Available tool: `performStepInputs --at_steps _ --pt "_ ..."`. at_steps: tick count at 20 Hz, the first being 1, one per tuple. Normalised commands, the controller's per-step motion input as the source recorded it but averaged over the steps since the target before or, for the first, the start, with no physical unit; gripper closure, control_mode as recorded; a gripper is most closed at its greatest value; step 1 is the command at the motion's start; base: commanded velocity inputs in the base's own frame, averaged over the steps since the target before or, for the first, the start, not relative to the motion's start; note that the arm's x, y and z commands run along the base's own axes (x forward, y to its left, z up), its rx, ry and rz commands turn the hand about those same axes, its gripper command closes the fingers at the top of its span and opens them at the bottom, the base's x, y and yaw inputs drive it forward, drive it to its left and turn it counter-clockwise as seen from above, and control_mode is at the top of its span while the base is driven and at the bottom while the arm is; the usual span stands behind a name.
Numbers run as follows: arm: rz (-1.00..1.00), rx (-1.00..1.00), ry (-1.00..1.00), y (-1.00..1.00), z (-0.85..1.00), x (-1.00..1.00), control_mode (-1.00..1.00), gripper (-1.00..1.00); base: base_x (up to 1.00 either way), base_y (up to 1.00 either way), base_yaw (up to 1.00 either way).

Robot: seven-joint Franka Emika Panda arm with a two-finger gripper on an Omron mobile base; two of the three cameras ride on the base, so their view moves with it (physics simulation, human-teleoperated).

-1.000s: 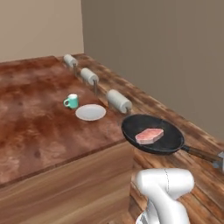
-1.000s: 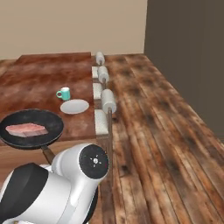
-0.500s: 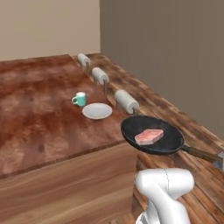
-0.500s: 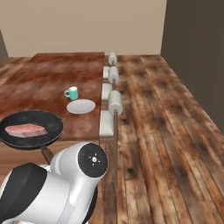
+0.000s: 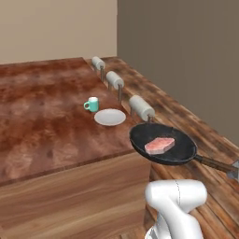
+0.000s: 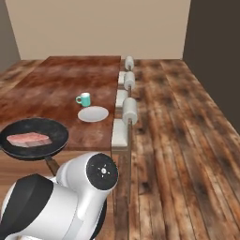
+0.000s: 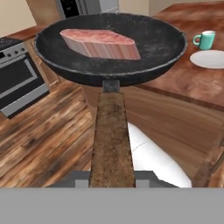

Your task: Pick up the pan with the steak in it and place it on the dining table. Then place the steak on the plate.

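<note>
The black pan (image 5: 181, 150) hangs in the air by the near right corner of the dining table (image 5: 42, 116), level, with the pinkish steak (image 5: 159, 145) lying in it. My gripper (image 7: 111, 180) is shut on the end of its brown wooden handle (image 7: 111, 140); in the left base view the gripper (image 5: 235, 170) sits at the right edge. The white plate (image 5: 110, 117) lies on the table beyond the pan. From the right base view the pan (image 6: 55, 136) and steak (image 6: 30, 138) sit low left, the plate (image 6: 93, 114) further in.
A teal mug (image 5: 92, 104) stands just behind the plate. Chairs with rolled white backs (image 5: 141, 107) line the table's right edge. A steel oven (image 7: 17, 78) stands on the far side of the wooden floor in the hand view.
The whole scene has shifted in both base views, so the base has moved; the table, plate and mug now stand more squarely ahead. The pan stays in the same grip.
</note>
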Motion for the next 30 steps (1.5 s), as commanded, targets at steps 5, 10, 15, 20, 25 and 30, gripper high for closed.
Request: performStepInputs --at_steps 5,10,15,20,25,30 --pt "0.00 0.00 0.00 0.00 0.00 0.00 1.00 1.00 0.07 -0.41 0.03" --pt "0.00 0.00 0.00 0.00 0.00 0.00 1.00 1.00 0.08 -0.14 -0.01" --pt "0.00 0.00 0.00 0.00 0.00 0.00 1.00 1.00 0.60 -0.22 -0.02" --pt "0.00 0.00 0.00 -0.01 -0.03 0.14 -1.00 1.00 0.54 -0.06 0.00" --pt "0.00 0.00 0.00 -0.03 -0.16 0.72 -1.00 1.00 0.00 0.00 0.00" --pt "0.00 0.00 0.00 0.00 -0.31 0.63 -1.00 1.00 0.00 0.00 0.00"
